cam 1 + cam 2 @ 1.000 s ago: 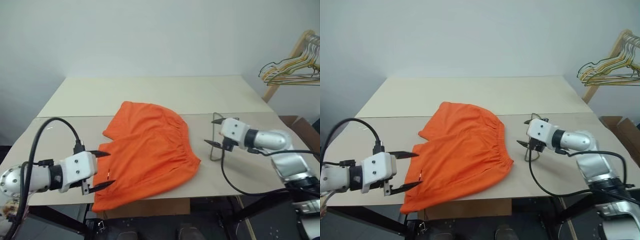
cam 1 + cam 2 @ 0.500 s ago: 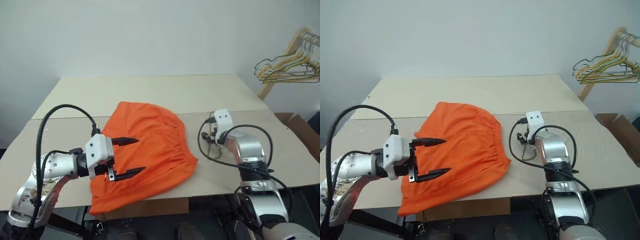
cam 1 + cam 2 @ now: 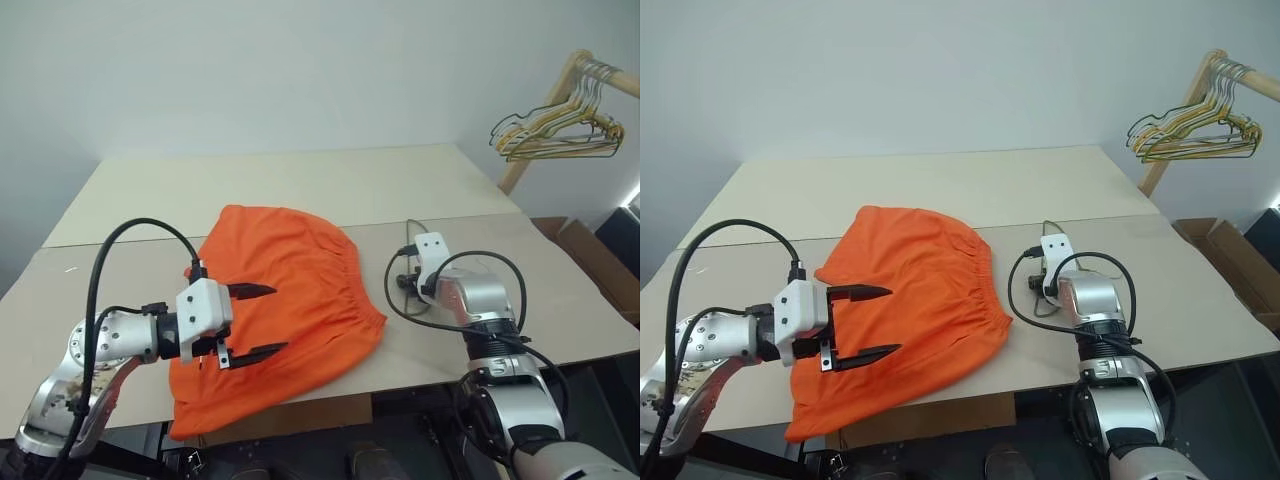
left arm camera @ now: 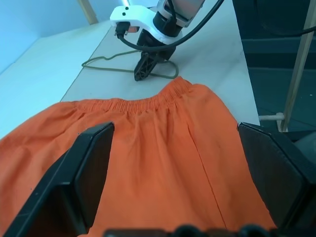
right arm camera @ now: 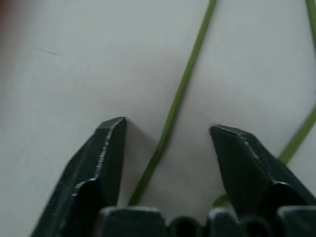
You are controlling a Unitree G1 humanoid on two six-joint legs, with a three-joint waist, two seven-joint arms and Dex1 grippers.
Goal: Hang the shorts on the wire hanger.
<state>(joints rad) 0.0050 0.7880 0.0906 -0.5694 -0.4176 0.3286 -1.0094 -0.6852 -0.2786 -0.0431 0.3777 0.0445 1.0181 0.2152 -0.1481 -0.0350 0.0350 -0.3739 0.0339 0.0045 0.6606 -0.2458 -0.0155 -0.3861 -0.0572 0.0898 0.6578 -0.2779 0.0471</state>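
Shorts: bright orange shorts [image 3: 280,300] lie flat across the centre of the frame on the table [image 3: 300,185], gathered waistband toward the right, one leg running down to the lower left edge; they are not yet on anything
Wire hanger: thin grey-olive wire hanger [image 4: 106,61] lies flat on the table just right of the waistband, right of centre in the head views; it is apart from the shorts, with a strip of bare table between
Right gripper: right gripper [image 5: 168,136] is down at the table with the hanger wire between its fingers [image 5: 106,148]; jaws are part-way closed, a gap on either side of the wire, so nothing is clamped yet
Left gripper: left gripper [image 3: 250,322] hovers spread wide over the near leg of the shorts at lower left of centre, gripping nothing
Change: a second ago the right gripper sat level above the hanger with jaws wide; it has since tipped nose-down onto the wire and begun closing; the left gripper has come inward from the table's edge to above the fabric; the camera has also swung right, so the rack of coloured hangers [image 3: 555,125] shifted in frame without moving
Meaning: judged from this, the pickup of the hanger is under way but unfinished; the wire is thin and flat on the table, so the closing jaws could slide over it
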